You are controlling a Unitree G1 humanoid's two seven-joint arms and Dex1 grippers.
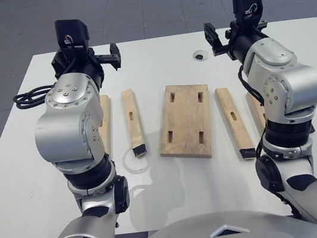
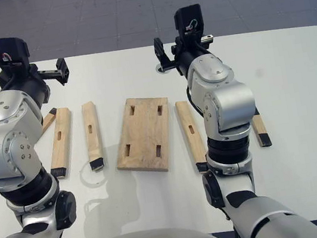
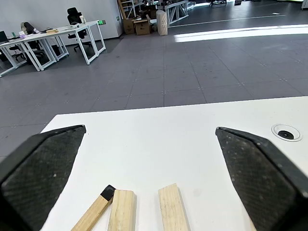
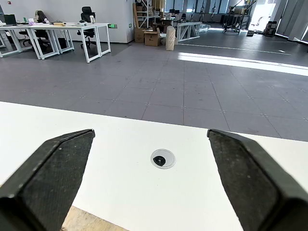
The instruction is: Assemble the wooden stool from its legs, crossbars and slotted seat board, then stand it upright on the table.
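Note:
The slotted seat board [image 1: 184, 121] lies flat at the table's middle. Two wooden legs [image 1: 133, 123] [image 2: 60, 140] lie to its left, with a thin crossbar [image 2: 48, 120] beside the outer one. Two more legs [image 1: 234, 122] [image 2: 261, 130] lie to its right, the outer one partly behind my right arm. My left gripper [image 1: 111, 55] hangs open above the table beyond the left legs, holding nothing; its fingers [image 3: 43, 168] frame the ends of those legs [image 3: 172, 207]. My right gripper [image 1: 212, 38] is open too, past the board's far right corner, its fingers [image 4: 250, 178] wide apart.
A round cable grommet [image 4: 163, 159] sits in the white tabletop [image 1: 156, 65] just ahead of the right gripper. A black cable [image 1: 28, 97] coils at the table's left edge. Bare table stretches in front of the board and behind the parts.

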